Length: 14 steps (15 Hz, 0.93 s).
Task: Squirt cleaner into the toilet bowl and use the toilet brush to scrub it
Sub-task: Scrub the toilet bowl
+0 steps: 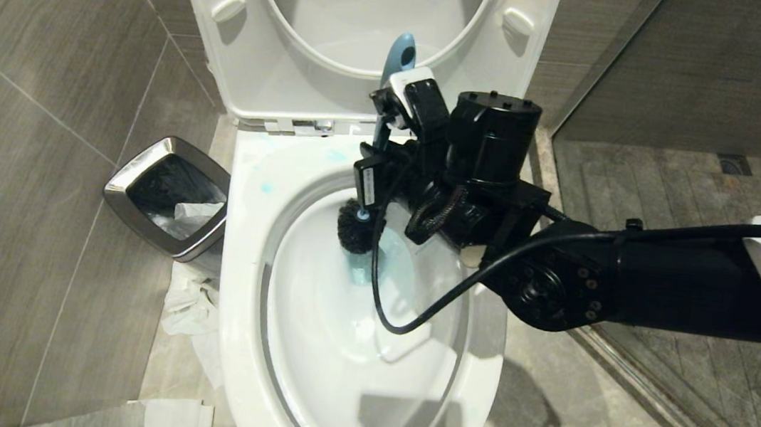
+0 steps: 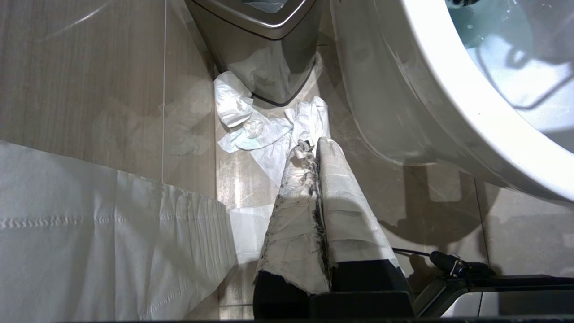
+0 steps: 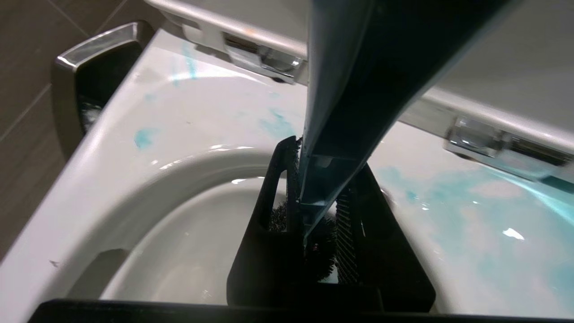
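Note:
The white toilet bowl (image 1: 245, 241) stands open with its seat (image 1: 256, 49) lifted. Blue cleaner (image 3: 448, 197) is smeared on the rim and pools in the bowl (image 1: 393, 258). No cleaner bottle is in view. My right gripper (image 1: 375, 170) reaches over the back of the bowl, shut on the blue handle (image 1: 398, 54) of the toilet brush. The black bristle head (image 1: 357, 227) sits inside the bowl against its back wall. In the right wrist view the handle (image 3: 345, 89) runs between the fingers of the gripper (image 3: 325, 157) down to the bristles (image 3: 320, 251). My left gripper (image 2: 312, 144) hangs shut and empty low beside the toilet.
A steel waste bin (image 1: 167, 196) stands left of the toilet with crumpled tissue (image 1: 188, 299) on the floor beside it. White paper (image 1: 163, 421) lies at the near left. A shower threshold (image 1: 654, 388) runs along the right. The left gripper's fingers (image 2: 350, 202) are wrapped in white paper.

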Motion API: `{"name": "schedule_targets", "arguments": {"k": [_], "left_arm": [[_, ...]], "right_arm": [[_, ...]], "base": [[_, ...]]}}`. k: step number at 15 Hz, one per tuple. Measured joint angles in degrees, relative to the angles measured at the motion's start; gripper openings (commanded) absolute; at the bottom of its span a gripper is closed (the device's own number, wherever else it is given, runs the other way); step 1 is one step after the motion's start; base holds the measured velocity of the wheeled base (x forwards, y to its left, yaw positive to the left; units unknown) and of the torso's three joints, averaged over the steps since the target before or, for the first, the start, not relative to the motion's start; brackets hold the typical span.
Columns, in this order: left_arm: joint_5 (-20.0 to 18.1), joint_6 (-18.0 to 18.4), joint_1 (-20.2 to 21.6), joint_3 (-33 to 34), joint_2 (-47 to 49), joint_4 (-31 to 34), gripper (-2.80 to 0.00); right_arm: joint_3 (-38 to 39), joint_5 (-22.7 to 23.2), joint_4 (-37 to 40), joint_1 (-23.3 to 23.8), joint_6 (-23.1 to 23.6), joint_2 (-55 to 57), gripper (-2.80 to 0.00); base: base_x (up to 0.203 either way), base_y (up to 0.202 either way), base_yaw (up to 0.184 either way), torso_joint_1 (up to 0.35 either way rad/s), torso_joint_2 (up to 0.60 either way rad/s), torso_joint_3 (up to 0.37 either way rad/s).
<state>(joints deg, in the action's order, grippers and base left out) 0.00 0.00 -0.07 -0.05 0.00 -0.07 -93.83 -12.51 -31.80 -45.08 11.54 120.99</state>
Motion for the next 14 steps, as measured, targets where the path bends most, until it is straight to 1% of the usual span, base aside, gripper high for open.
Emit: {"name": "schedule_targets", "arguments": {"k": [3, 6, 9, 14], "left_arm": [[0.06, 0.00, 0.00, 0.00, 0.00, 0.00, -2.80], [0.04, 0.00, 0.02, 0.00, 0.00, 0.00, -2.80], [0.07, 0.00, 0.00, 0.00, 0.00, 0.00, -2.80], [0.03, 0.00, 0.00, 0.00, 0.00, 0.00, -2.80]], "right_arm": [[-3.10, -0.02, 2.36, -3.38, -0.11, 2.22, -2.80], [-1.40, -0.22, 2.78, -6.65, -0.20, 2.19, -2.80], [5.18, -0.22, 3.05, -8.39, -0.21, -0.62, -2.80], [19.96, 0.05, 2.86, -9.05, -0.96, -9.84, -2.80]], "base": [[0.000, 0.000, 0.000, 0.000, 0.00, 0.000], [0.000, 0.000, 0.000, 0.000, 0.00, 0.000], [0.000, 0.000, 0.000, 0.000, 0.00, 0.000], [0.000, 0.000, 0.000, 0.000, 0.00, 0.000]]}}
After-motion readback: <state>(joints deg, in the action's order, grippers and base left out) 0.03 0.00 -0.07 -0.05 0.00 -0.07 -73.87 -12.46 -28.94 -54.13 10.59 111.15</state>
